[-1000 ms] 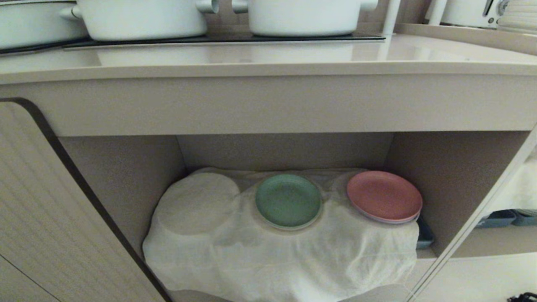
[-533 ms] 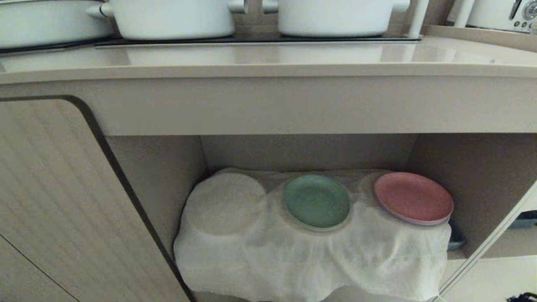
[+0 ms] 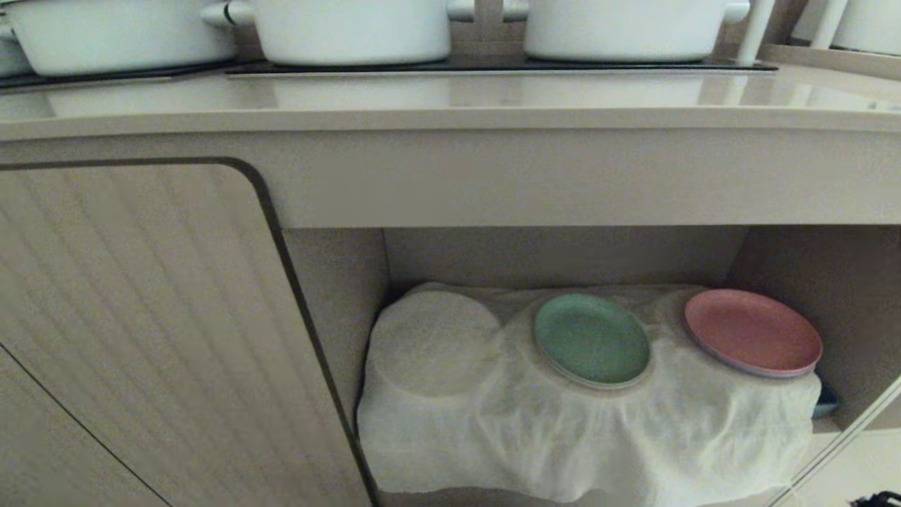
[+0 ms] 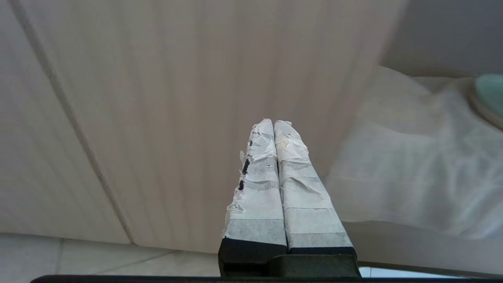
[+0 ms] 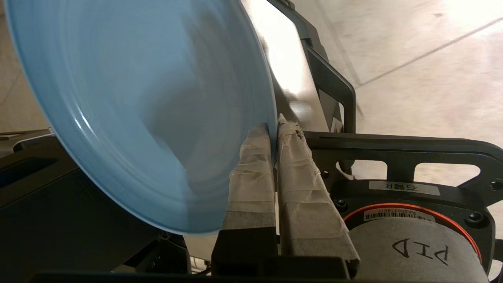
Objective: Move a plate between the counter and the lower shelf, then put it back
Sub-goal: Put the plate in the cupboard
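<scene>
Right gripper (image 5: pixel 274 131) of mine pinches only the rim of the plate (image 5: pixel 145 106), held low over the floor; such a thin edge-hold might let it swing or slip loose. Left gripper (image 4: pixel 274 127) is closed, empty.

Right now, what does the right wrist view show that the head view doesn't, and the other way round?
Only the right wrist view: the right claw shut on the rim of the light-blue plate, over the robot's base and the floor.
Only the head view: the counter with white pots, the lower shelf with its white cloth, a green plate and a pink plate.
Shared: nothing recognisable.
</scene>
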`<state>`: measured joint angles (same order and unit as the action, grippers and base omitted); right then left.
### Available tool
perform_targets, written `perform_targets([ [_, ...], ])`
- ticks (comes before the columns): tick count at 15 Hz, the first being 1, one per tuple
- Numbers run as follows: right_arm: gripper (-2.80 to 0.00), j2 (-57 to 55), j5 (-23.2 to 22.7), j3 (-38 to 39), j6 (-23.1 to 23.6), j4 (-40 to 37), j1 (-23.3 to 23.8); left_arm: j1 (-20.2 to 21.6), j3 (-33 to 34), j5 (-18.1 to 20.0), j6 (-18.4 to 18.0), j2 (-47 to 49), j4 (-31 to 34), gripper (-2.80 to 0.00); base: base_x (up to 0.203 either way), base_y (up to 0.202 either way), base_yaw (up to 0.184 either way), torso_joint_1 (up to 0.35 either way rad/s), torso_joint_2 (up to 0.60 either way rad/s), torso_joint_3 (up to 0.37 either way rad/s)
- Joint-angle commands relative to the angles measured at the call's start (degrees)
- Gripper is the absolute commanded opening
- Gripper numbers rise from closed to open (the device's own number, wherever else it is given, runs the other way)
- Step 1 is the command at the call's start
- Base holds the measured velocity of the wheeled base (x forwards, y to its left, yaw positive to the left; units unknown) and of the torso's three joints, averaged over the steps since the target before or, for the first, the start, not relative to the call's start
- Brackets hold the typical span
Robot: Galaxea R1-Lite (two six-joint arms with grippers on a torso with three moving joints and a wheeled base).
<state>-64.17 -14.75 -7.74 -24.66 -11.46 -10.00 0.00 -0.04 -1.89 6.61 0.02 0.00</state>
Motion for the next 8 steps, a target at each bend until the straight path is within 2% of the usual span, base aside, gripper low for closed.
perform_targets([
  [1, -2.80, -0.09, -0.11, 0.01, -0.12, -0.04, -0.02, 0.00, 0.04, -0.04, 0.07, -0.02, 0.00, -2.80, 0.000, 0.197, -0.004, 0.002, 0.00, 0.000],
  [8, -2.80, -0.08, -0.11, 0.01, -0.12, -0.02, -0.02, 0.00, 0.04, -0.04, 0.07, -0.02, 0.00, -2.80, 0.000, 0.197, -0.001, 0.002, 0.00, 0.002],
])
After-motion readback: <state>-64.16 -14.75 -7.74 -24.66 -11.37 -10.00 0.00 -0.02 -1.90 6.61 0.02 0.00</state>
